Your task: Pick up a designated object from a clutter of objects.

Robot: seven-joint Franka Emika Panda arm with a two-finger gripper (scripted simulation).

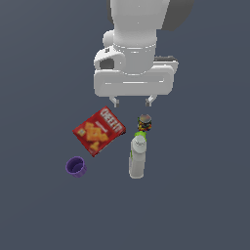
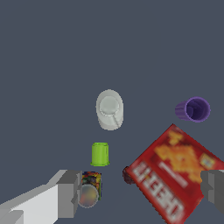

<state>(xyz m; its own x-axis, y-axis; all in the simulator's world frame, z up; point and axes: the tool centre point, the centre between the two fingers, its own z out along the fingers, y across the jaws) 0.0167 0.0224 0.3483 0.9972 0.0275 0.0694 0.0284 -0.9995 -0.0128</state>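
Note:
The designated object, a small lime-green cup [image 2: 100, 154], stands between the white bottle [image 2: 109, 109] and the small dark jar [image 2: 90, 189]. In the exterior view only a sliver of the green cup [image 1: 139, 134] shows behind the white bottle [image 1: 137, 157], just in front of the dark jar [image 1: 145, 122]. The red Cheez-It box [image 1: 99, 130] lies flat, with the purple cup [image 1: 76, 166] beyond its corner. My gripper [image 1: 132, 102] hangs open above the clutter, holding nothing; its fingers [image 2: 68, 194] frame the jar and the box [image 2: 175, 173].
The floor is a plain dark grey surface all around the clutter. The purple cup [image 2: 194, 109] stands upright apart from the box. A small dark red thing [image 2: 127, 175] sits at the box's corner.

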